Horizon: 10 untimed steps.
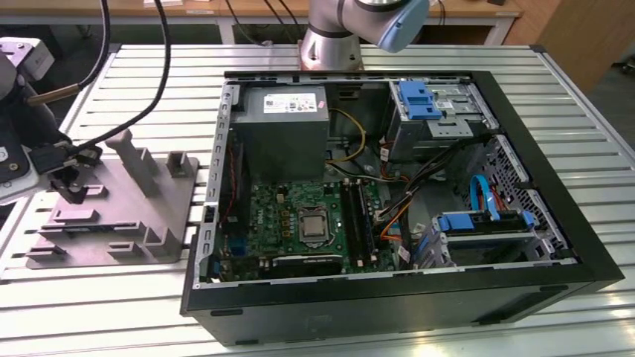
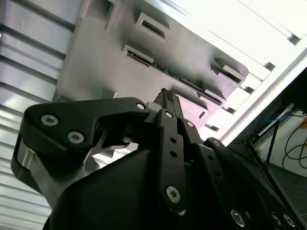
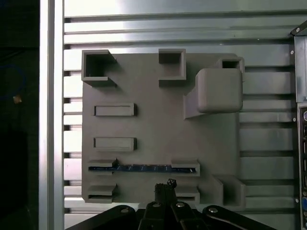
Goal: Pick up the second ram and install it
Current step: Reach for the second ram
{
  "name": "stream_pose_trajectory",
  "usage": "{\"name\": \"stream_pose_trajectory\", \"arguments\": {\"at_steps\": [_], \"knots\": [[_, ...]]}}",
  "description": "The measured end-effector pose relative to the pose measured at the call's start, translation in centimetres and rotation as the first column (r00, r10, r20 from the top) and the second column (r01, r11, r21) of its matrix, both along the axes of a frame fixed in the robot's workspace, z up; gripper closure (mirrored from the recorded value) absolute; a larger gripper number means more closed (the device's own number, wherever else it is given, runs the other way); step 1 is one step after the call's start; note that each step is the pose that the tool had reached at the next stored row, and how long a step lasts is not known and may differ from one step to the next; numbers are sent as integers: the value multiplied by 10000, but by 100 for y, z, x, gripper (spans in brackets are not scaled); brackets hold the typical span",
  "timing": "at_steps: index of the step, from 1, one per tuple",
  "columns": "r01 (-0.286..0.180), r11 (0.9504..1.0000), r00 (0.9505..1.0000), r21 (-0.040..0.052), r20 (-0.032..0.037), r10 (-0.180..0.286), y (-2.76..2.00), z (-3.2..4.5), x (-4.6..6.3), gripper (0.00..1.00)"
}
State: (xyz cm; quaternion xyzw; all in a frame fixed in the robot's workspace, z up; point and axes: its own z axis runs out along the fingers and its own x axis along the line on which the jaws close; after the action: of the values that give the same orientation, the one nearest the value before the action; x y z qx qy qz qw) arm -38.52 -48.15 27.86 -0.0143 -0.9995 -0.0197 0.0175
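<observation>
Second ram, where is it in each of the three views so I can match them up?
Exterior view: too small to pick out; the gripper hangs by the grey holder.
First wrist view: the second ram stands on edge in the holder's slot near the gripper.
Second wrist view: dark strip just past the gripper.
Shared landmark: the grey holder.

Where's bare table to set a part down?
Bare slats of the table lie between the grey holder and the near edge, and past the computer case on the exterior view's right. Crowded: the holder, under the gripper, and the case interior.
</observation>
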Motion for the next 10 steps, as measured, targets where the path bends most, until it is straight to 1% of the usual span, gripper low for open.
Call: {"name": "stream_pose_trajectory", "arguments": {"at_steps": [7,10], "knots": [[-61,10000,10000,1,0,61,-5,-127,-77,90],[-80,10000,10000,0,-1,80,-13,-181,-87,90]]}}
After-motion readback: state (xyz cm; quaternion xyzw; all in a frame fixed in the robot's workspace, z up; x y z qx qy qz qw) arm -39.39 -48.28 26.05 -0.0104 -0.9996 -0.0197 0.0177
